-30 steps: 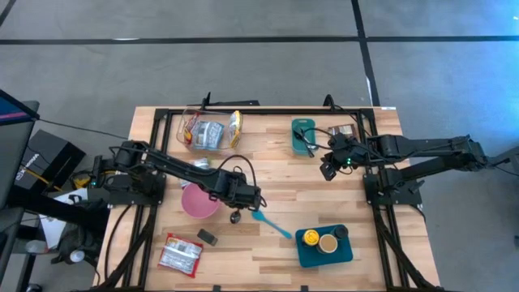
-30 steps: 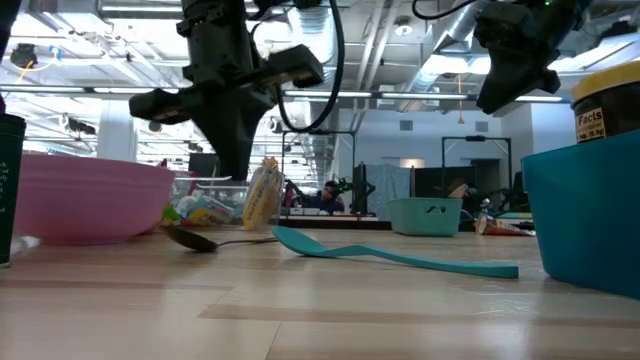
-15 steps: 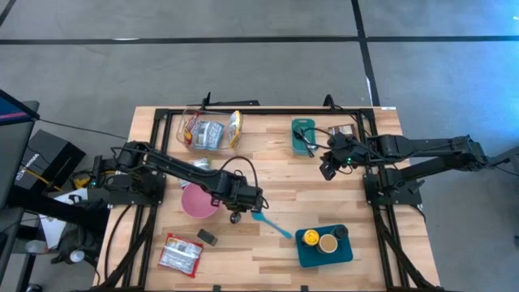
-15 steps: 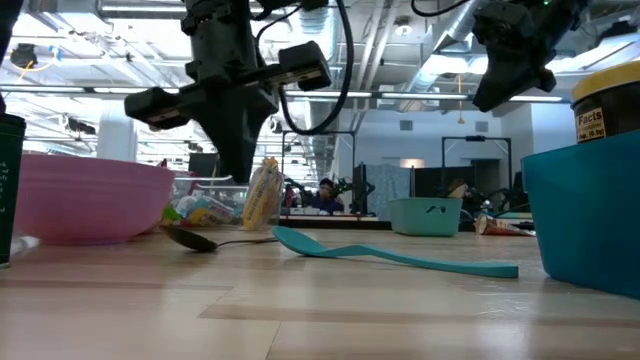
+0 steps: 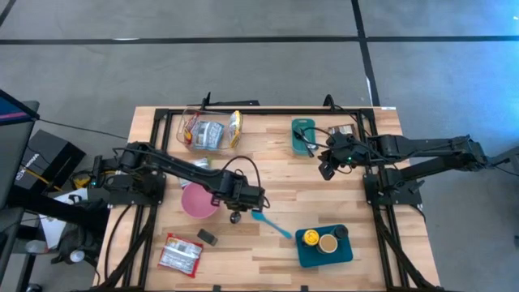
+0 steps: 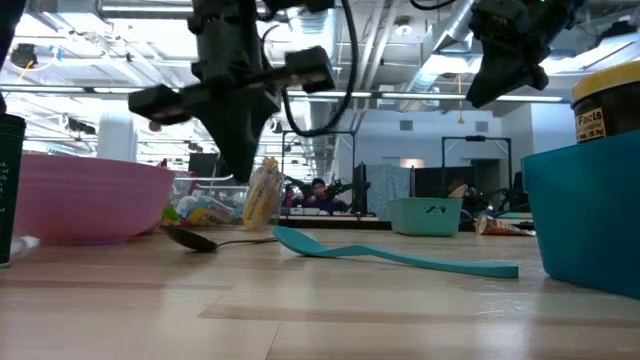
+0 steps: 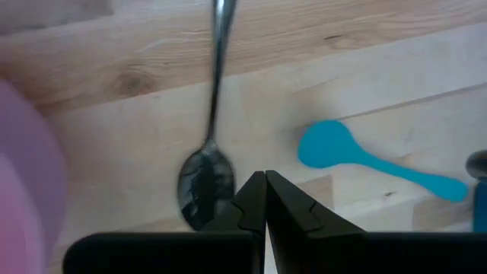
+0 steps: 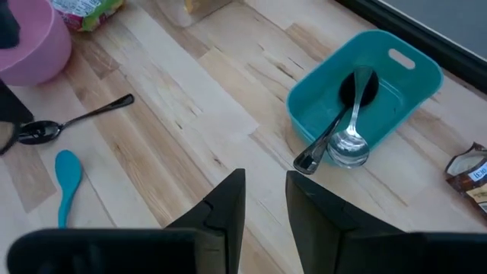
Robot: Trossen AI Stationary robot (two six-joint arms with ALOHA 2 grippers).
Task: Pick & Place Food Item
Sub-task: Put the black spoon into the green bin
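The yellow-lidded jar (image 6: 608,108) has a label reading "Facts".

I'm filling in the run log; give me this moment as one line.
left gripper: shut, empty, above metal spoon | right gripper: parted, empty, raised near teal bin | blue spoon: on table

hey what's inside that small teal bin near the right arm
The small teal bin holds a metal spoon and a black-handled utensil crossing it. The spoon's bowl covers part of the rim, so anything beneath is hidden.
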